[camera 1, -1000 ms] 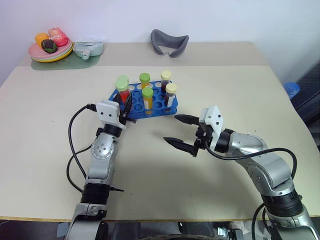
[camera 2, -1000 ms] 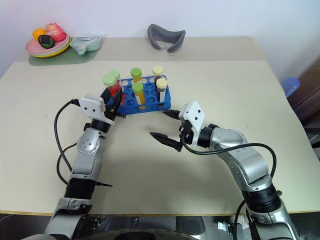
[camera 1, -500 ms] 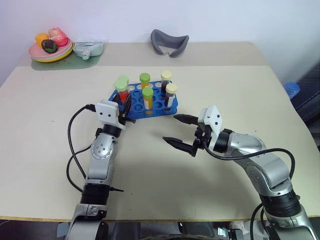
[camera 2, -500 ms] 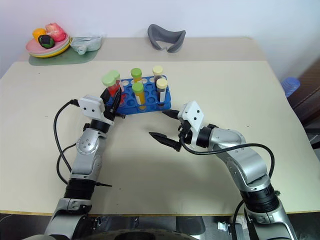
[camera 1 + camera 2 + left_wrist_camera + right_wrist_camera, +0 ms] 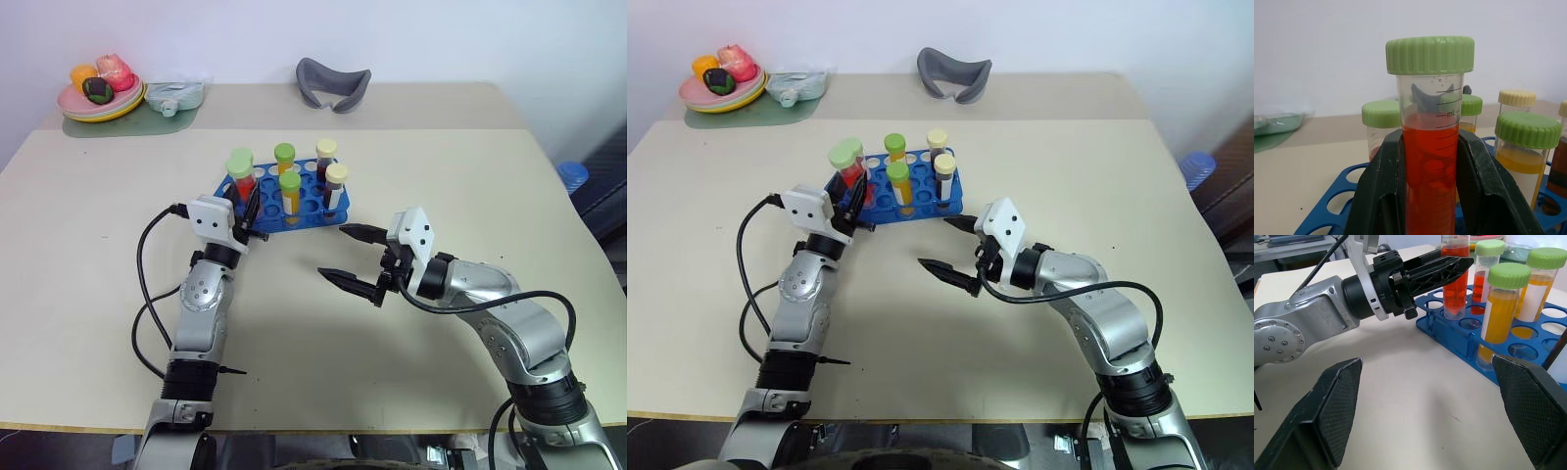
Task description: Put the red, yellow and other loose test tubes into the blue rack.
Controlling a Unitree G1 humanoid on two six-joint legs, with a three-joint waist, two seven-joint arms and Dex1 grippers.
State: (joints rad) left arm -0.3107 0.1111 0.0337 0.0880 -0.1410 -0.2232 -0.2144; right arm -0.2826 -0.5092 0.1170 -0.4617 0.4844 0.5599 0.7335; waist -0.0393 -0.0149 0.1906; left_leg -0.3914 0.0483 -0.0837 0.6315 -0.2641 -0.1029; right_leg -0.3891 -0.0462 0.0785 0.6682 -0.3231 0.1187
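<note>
Tubes first: the blue plastic rack (image 5: 284, 196) on the beige table (image 5: 441, 176) has several capped ones standing in its holes, two green-capped yellow ones (image 5: 289, 194) and two pale-yellow-capped dark ones (image 5: 335, 184). At the rack's near left corner, the left gripper (image 5: 1430, 161) has its black fingers pinched tight around the green-capped clear tube of red liquid (image 5: 1431, 147), upright, bottom end right at the corner holes. Right gripper (image 5: 346, 258) hangs over bare table just in front of the rack, jaws spread wide, holding nothing.
</note>
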